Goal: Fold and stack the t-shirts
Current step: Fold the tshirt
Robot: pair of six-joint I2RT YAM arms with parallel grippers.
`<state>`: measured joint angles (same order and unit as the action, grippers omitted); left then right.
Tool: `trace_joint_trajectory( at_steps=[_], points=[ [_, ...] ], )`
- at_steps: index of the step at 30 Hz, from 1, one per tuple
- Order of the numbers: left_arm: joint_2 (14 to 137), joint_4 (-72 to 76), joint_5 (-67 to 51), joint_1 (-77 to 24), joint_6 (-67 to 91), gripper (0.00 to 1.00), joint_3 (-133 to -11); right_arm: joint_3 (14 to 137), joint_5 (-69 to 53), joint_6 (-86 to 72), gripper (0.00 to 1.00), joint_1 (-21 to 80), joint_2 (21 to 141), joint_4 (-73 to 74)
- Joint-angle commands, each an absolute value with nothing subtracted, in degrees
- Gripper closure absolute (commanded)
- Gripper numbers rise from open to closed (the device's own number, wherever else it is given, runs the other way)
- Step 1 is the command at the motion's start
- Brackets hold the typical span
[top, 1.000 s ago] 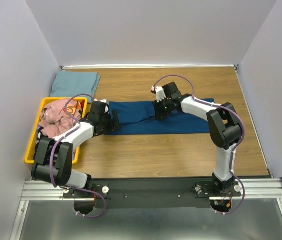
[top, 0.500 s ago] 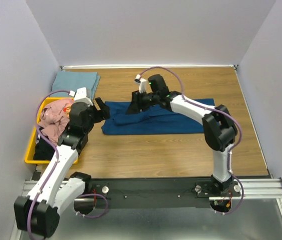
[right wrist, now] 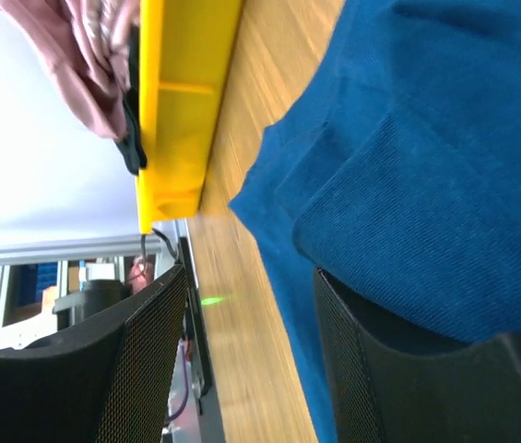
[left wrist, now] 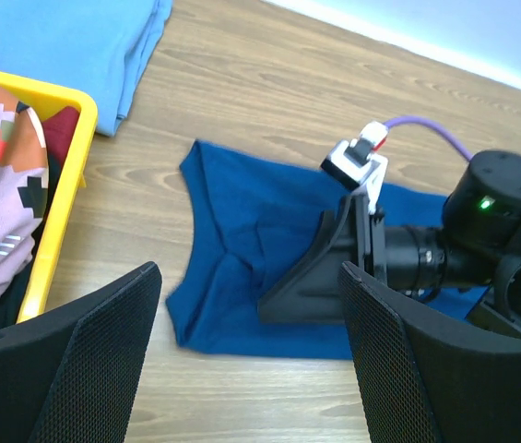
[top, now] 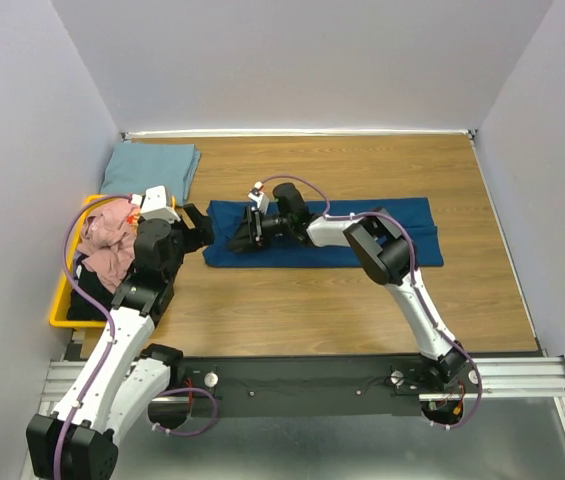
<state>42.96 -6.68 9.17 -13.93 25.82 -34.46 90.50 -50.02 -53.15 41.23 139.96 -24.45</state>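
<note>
The wooden counter [top: 362, 300] carries three things. A dark blue t-shirt [top: 420, 238] lies as a long flat band across its middle. A pale grey-blue t-shirt [top: 150, 168] sits folded in the far left corner. Just nearer, a yellow bin [top: 60, 292] stands along the left edge.

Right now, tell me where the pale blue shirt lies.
In the top view, the pale blue shirt lies folded far left, just beyond the yellow bin.

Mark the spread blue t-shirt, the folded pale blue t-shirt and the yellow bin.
blue t-shirt [top: 425, 230]: top view, its right end.
pale blue t-shirt [top: 150, 167]: top view, its middle.
yellow bin [left wrist: 65, 198]: left wrist view, its side wall.
</note>
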Motion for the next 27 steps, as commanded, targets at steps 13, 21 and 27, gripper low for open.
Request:
trace_joint_trajectory(
  at_steps=[13,21,27],
  points=[
    [44.21,-5.1,10.63,-13.71,24.43,0.15,-34.63,110.1,-42.0,-53.82,0.34,25.23,151.96,-21.22],
    [44.56,-4.83,10.63,-13.71,24.43,0.15,-34.72,103.59,-38.87,-34.48,0.19,20.66,133.62,-5.47],
    [43.86,-4.66,10.11,-13.71,24.52,0.15,-34.72,83.43,-14.44,-20.93,0.19,15.91,112.9,11.5]
  ],
)
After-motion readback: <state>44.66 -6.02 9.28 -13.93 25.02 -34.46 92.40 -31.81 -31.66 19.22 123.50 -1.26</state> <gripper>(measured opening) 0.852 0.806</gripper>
